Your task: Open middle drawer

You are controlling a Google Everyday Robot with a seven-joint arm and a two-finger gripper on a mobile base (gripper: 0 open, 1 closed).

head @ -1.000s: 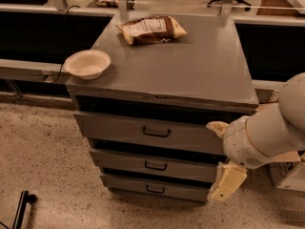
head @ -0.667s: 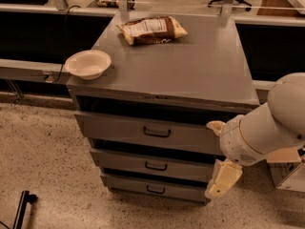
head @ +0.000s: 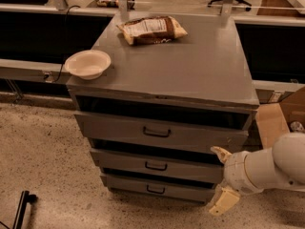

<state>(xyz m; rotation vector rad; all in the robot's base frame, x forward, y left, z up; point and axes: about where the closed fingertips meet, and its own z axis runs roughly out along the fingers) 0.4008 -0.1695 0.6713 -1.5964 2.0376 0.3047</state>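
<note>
Grey middle drawer [head: 119, 159] looks closed, second of three in the cabinet [head: 190, 70]. Claw [head: 222, 177] hangs released, fingers spread, by the cabinet's lower right corner. Best move left, level with the handle [head: 156, 166], then pull straight out.

The flat grey metal middle drawer [head: 124, 161] has a small black bar handle and matches the plain grey, box-shaped metal cabinet [head: 190, 66]. On the cabinet's top, a round cream-white bowl [head: 88, 63] sits at nine o'clock and a crinkled brown snack bag [head: 151, 30] with a white printed panel at twelve. At the picture's five o'clock, the white robot gripper [head: 213, 180] has pale cream-yellow fingers spread apart, above a beige stone floor [head: 43, 151] with dark speckles.
</note>
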